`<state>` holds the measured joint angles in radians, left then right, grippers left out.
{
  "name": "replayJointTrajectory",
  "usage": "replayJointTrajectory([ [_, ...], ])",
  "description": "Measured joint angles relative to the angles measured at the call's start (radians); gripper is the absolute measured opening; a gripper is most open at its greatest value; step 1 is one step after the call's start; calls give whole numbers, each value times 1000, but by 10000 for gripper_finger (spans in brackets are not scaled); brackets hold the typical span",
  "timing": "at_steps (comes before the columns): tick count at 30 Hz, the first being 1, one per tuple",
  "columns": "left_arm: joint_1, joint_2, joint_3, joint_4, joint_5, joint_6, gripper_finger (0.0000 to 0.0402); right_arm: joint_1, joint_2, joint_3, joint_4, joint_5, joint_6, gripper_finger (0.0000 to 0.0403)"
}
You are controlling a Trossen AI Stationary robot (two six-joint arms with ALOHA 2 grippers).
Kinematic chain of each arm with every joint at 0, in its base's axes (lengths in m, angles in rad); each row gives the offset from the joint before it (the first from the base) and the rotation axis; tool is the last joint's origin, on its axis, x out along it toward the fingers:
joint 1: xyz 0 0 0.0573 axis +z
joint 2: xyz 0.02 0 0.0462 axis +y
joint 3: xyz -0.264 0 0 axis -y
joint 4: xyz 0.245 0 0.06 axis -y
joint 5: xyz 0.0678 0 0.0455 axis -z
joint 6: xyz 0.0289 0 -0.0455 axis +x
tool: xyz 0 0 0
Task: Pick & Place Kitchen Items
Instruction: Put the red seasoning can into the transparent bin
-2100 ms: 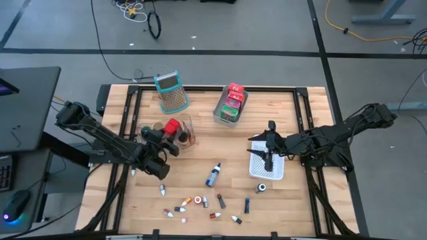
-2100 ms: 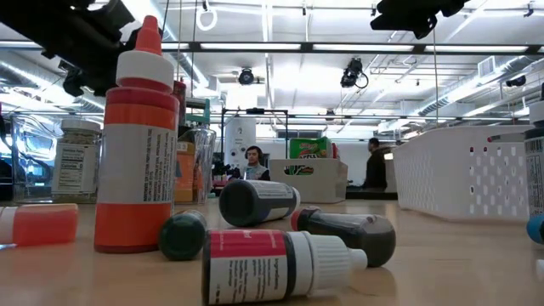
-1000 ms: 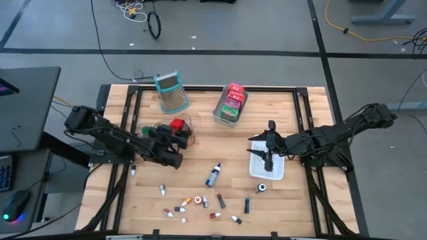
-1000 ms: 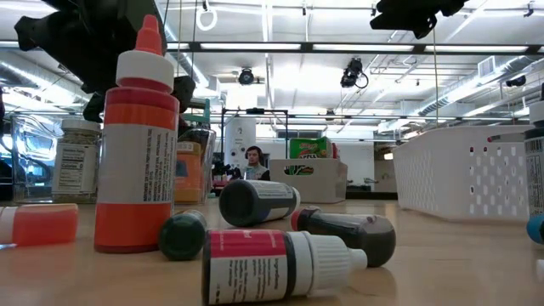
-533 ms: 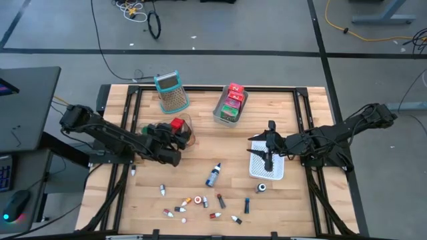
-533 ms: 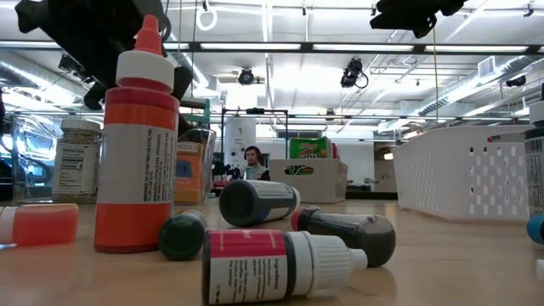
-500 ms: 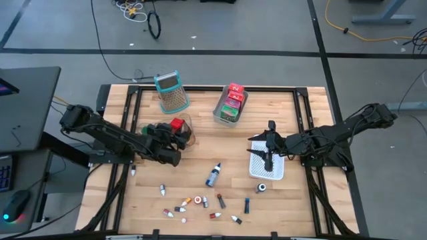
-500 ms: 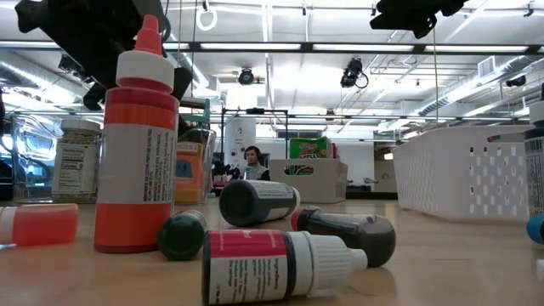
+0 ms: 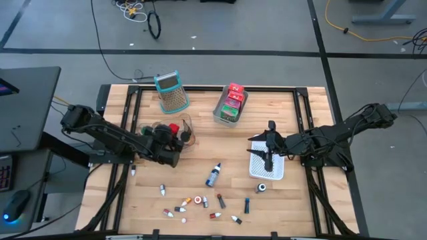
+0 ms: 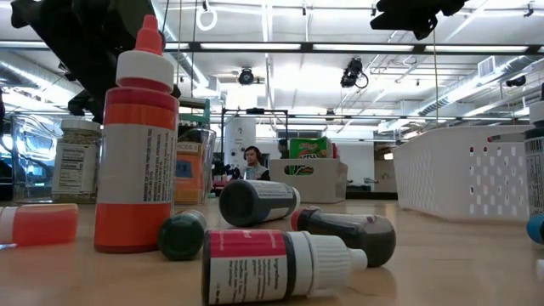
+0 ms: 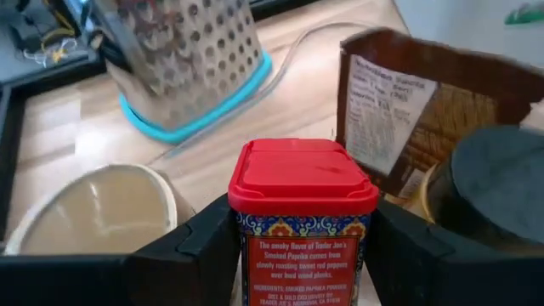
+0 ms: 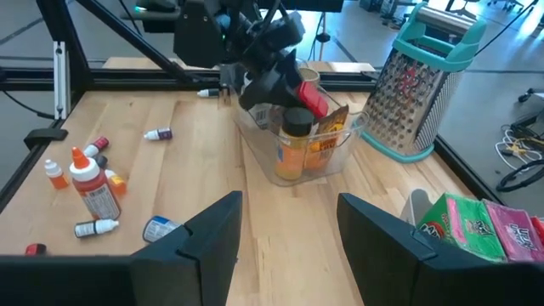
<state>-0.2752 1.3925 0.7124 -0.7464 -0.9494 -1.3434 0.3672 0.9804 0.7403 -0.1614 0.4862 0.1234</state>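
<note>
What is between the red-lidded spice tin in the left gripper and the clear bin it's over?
Nothing visible. The left gripper holds the red-lidded spice tin over the clear bin, where a dark-lidded jar already stands beside it.

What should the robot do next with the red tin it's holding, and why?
Probably lower it a little further and then let go. The left gripper is shut on the red tin right over the clear bin, where other jars already stand, so it looks almost placed. The right gripper waits over the white basket.
</note>
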Motion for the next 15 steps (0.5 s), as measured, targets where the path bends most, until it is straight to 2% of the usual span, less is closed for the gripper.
replayJointTrajectory([
  [5,2,18,0,2,4,65,238,0,0,0,0,-3,0,203],
  [10,2,17,1,5,16,69,264,0,0,0,1,-8,0,203],
  [15,2,17,1,-2,86,68,273,0,0,0,2,-8,0,203],
])
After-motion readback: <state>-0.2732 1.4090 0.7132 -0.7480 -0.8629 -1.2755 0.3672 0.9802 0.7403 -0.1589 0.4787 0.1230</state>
